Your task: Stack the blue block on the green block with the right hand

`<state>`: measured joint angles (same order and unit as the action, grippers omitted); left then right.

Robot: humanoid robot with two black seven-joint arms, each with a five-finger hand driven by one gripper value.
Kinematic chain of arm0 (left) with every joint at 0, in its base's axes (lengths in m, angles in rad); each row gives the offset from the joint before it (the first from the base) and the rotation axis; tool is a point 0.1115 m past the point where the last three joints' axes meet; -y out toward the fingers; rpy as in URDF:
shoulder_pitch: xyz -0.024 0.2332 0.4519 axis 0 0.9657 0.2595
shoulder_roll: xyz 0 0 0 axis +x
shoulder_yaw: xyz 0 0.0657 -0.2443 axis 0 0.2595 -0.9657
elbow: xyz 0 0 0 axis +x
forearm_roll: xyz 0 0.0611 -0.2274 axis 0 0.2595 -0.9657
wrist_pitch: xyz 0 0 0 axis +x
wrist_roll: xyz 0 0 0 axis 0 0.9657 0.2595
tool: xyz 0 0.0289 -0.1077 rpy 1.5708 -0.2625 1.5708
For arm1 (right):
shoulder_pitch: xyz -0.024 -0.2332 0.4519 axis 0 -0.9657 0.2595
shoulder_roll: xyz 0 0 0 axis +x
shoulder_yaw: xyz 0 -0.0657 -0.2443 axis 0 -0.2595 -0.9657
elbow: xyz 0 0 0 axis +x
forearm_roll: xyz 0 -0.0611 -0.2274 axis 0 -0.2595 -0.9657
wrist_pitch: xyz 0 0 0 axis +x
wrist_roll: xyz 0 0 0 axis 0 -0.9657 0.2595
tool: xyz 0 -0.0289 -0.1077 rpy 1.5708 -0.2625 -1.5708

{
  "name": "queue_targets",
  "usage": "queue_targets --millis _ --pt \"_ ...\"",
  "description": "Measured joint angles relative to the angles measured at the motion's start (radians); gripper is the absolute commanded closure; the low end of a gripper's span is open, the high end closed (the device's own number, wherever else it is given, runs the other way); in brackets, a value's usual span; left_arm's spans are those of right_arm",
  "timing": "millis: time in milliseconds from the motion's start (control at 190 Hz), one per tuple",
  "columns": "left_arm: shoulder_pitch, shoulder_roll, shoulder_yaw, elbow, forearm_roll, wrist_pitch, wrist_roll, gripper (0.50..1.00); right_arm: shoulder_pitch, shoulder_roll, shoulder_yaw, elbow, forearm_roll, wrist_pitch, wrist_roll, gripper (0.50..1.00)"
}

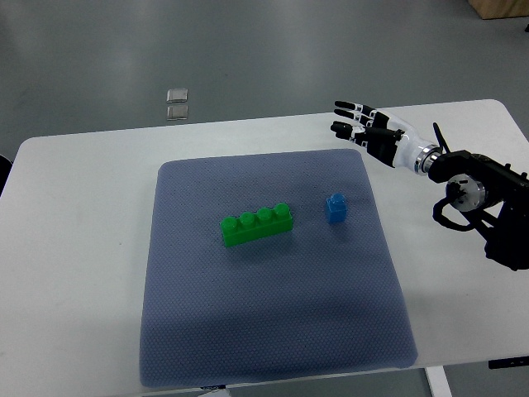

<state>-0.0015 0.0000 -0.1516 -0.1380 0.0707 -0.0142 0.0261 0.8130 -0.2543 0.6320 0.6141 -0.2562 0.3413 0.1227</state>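
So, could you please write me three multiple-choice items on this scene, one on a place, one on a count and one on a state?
1. Where does the blue block stand?
A. On top of the green block
B. On the mat, to the picture's right of the green block, apart from it
C. On the bare table, off the mat

2. How many studs show on the green block?
A. Two
B. Four
C. Six

3. What is the right hand doing?
A. Gripping the blue block
B. Pressing on the green block
C. Open, holding nothing, above the table near the mat's far right corner

Answers:
1 B: a strip of blue-grey mat shows between the two blocks.
2 B: four round studs run in one row along its top.
3 C: its fingers are spread, well away from both blocks.
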Motion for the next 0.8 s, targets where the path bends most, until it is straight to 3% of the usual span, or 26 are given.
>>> queue_targets --millis 510,683,799 --pt "0.000 0.000 0.000 0.011 0.000 0.002 0.000 0.500 0.002 -0.009 -0.016 0.002 -0.015 -0.002 0.008 0.574" --pt "0.000 0.000 0.000 0.005 0.000 0.003 0.000 0.500 0.004 -0.028 -0.027 0.005 -0.115 0.010 0.063 0.574" --pt "0.000 0.000 0.000 0.004 0.000 0.003 0.000 0.500 0.004 -0.058 -0.027 0.010 -0.272 0.013 0.141 0.574"
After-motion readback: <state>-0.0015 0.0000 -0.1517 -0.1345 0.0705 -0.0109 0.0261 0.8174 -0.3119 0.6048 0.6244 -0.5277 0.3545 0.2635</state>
